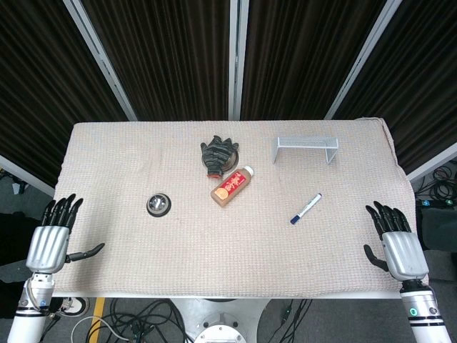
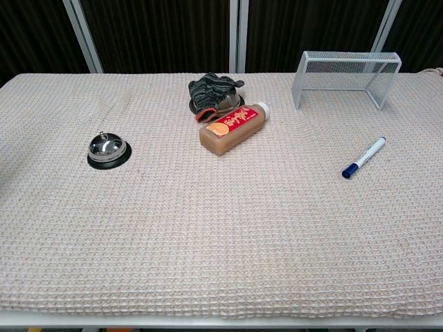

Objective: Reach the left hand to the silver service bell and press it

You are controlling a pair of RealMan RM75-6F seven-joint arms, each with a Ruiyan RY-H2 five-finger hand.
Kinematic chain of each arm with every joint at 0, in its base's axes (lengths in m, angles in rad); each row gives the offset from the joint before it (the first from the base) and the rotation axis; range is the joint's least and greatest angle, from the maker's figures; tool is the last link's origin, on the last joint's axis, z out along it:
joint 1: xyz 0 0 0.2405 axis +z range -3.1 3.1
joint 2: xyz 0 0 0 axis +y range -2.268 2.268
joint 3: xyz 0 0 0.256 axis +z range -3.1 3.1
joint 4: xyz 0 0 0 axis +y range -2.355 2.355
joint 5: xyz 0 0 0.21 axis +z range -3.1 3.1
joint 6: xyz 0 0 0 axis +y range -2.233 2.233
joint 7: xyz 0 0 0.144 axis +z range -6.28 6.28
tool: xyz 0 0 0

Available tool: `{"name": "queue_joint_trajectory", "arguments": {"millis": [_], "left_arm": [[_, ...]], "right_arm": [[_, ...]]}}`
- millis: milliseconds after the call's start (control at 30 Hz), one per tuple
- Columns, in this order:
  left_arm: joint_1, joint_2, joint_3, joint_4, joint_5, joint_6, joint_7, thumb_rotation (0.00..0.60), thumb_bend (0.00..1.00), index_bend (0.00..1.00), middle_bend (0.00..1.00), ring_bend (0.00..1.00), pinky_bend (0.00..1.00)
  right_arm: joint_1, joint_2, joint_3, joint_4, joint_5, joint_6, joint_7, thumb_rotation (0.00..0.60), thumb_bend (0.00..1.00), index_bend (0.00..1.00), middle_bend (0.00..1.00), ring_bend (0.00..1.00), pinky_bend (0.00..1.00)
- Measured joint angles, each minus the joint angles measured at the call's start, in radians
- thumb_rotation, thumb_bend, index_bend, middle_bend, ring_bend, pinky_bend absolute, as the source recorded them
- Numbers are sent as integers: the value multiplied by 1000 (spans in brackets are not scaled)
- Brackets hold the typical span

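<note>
The silver service bell (image 1: 158, 204) (image 2: 109, 149) sits on its black base on the left half of the cloth-covered table (image 1: 143, 243). My left hand (image 1: 54, 234) hovers at the table's left front edge, fingers straight and spread, thumb out, holding nothing; it is well to the left of the bell and nearer the front. My right hand (image 1: 395, 239) is at the right front edge, also open and empty. Neither hand shows in the chest view.
A brown drink bottle (image 1: 232, 186) (image 2: 233, 127) lies at the centre, a dark glove (image 1: 218, 155) (image 2: 213, 93) just behind it. A white wire rack (image 1: 306, 148) (image 2: 346, 75) stands at back right. A blue-capped marker (image 1: 305, 209) (image 2: 363, 158) lies to the right.
</note>
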Motion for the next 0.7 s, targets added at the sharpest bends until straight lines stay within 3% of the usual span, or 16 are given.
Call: {"name": "queue_joint_trajectory", "arguments": {"millis": [600,700], "left_arm": [[-30,-5,-8,-2,-2,-41,-6,160,0,0,0,0,0],[-51,-9,-6,1,21,-60,-13,188,0,0,0,0,0]], "right_arm": [[-3,3,7,-7,10,6,7,600,285,0,0,0,0],[-4,5,3,-4,9,3,4,600,285,0,0,0,0]]}}
